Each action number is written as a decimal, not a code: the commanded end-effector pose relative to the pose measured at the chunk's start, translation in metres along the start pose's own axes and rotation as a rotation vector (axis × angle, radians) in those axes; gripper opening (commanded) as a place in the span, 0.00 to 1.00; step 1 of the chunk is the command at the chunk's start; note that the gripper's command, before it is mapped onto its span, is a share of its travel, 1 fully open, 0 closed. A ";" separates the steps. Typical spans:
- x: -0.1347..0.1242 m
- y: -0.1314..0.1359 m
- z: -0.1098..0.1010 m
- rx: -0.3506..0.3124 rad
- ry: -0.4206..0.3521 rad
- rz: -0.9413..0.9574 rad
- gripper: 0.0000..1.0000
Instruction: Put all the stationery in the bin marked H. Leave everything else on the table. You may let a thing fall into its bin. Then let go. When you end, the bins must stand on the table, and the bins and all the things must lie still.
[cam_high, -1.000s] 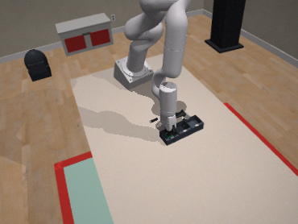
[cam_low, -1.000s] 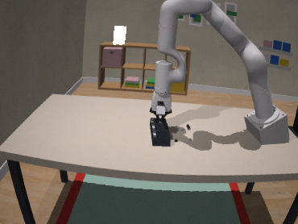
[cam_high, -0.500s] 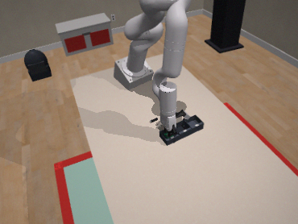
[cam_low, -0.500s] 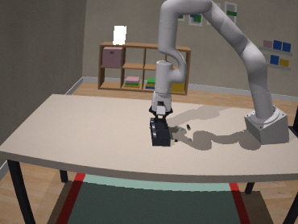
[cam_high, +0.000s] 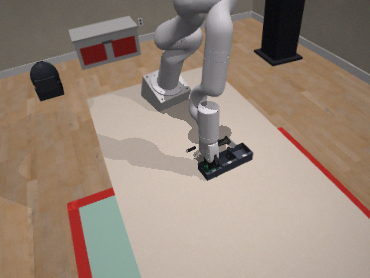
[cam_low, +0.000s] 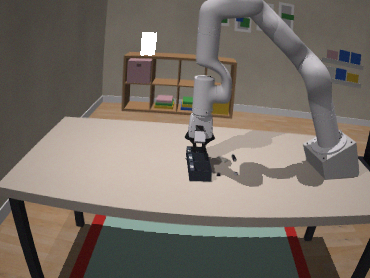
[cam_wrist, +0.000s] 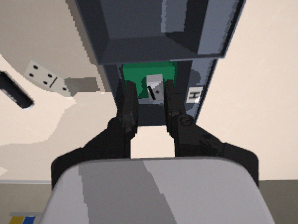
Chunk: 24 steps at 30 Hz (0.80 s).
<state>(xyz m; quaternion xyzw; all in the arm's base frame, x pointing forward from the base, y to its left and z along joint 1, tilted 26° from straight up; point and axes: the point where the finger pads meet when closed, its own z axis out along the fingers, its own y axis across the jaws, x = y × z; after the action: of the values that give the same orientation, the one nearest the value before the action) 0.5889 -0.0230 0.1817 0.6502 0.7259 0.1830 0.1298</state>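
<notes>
My gripper (cam_wrist: 150, 92) hangs straight down over the end compartment of a dark row of bins (cam_high: 226, 160), the one with the label H (cam_wrist: 195, 94). The fingers stand apart. A small grey block with a black slot (cam_wrist: 155, 88) lies between the fingertips, with a gap on its left side, over a green flat thing (cam_wrist: 148, 74) that lies in the same compartment. In the top view the gripper (cam_high: 210, 160) (cam_low: 199, 145) reaches down to the near left end of the bins (cam_low: 198, 165), in the exterior view to their far end.
A white block with black dots (cam_wrist: 47, 77) and a small black stick (cam_wrist: 15, 91) lie on the table left of the bins. The stick also shows in the top view (cam_high: 190, 149). The robot's base (cam_high: 165, 92) stands at the far edge of the table.
</notes>
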 end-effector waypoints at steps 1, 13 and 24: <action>0.000 0.001 -0.005 -0.002 0.000 0.000 0.29; 0.000 0.001 -0.018 -0.002 0.000 0.000 0.29; 0.000 0.001 -0.041 -0.002 0.000 0.000 0.29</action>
<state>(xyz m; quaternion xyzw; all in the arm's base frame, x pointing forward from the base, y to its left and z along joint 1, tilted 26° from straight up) 0.5746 -0.0263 0.2112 0.6495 0.7254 0.1861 0.1318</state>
